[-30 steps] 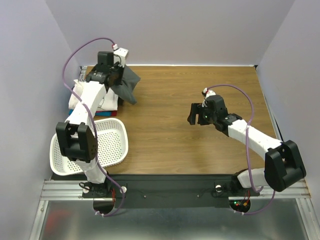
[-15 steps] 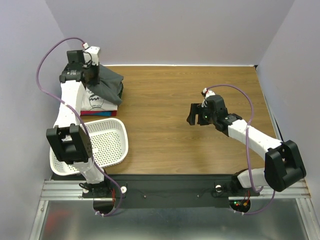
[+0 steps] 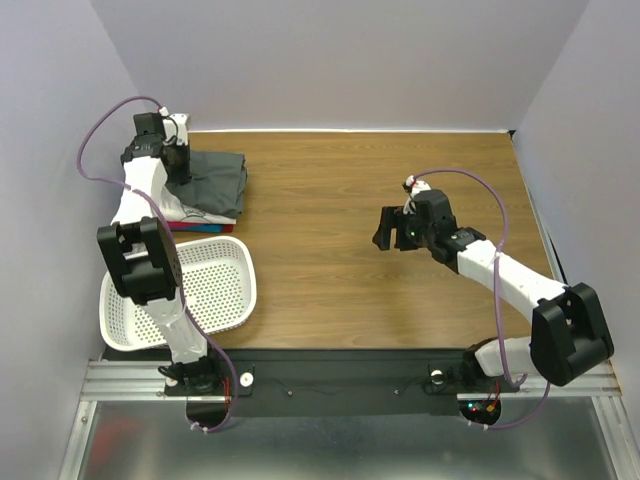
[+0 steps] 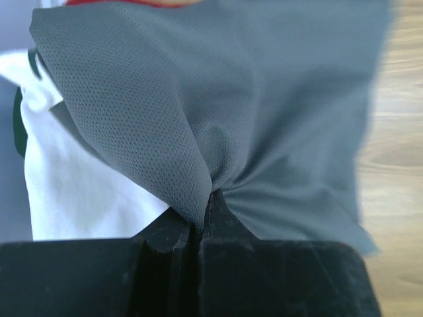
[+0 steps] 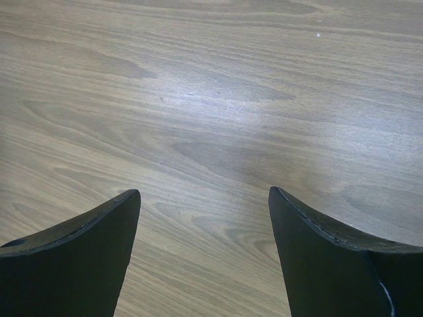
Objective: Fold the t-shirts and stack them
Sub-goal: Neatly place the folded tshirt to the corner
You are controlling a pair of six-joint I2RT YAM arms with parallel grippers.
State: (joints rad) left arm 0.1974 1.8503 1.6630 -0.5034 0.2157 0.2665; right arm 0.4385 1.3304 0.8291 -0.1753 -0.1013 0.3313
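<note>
My left gripper point(image 4: 200, 221) pinches the folded charcoal-grey cloth t-shirt point(image 3: 215, 180) atop the pile of folded tees point(image 3: 192, 212). Seemingly only letting go is left. My right gripper point(image 5: 203, 244) gapes empty.

White links point(image 3: 500, 275), black joints point(image 3: 570, 335) — purple cables point(image 3: 455, 170) at wrists; black tapered fingers point(image 5: 82, 264).

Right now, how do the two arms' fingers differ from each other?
The left fingers are pinched shut on the grey t-shirt; the right fingers stand wide apart, holding nothing. The left fingers sit over the stack of t-shirts in the far left corner; the right fingers hover over bare table. Both pairs are black.
</note>
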